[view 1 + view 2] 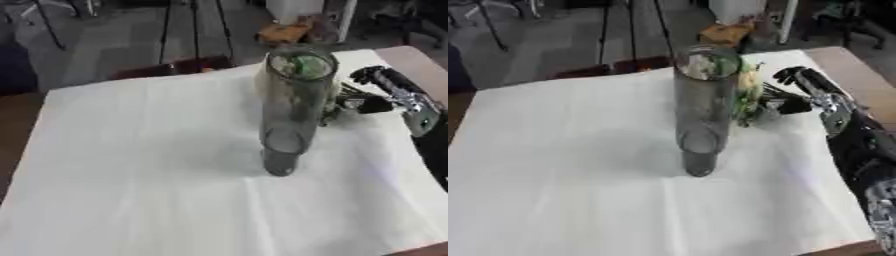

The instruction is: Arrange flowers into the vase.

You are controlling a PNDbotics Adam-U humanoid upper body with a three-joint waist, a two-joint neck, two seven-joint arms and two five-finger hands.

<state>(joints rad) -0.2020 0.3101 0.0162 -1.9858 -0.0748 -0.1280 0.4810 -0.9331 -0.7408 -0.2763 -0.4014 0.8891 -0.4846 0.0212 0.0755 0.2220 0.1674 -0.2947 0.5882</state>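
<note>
White cloth (157, 190) fills the near counter, creased down the middle. On it stands the tall smoky glass vase (293, 110), upright, near the centre, nothing clearly inside it. Just beyond it, on its right, the flowers (750, 97) show pale yellow with green leaves, low over the cloth and beside the vase, not in it. The right hand (802, 92) reaches in from the right edge, fingers open by the stems. Left hand shows nowhere. Wooden counter (416, 62) edge peeks out far right.

Flowers (750, 95) mostly hidden behind vase (702, 110); right hand (811, 92) fingers blurred, open by stems.
</note>
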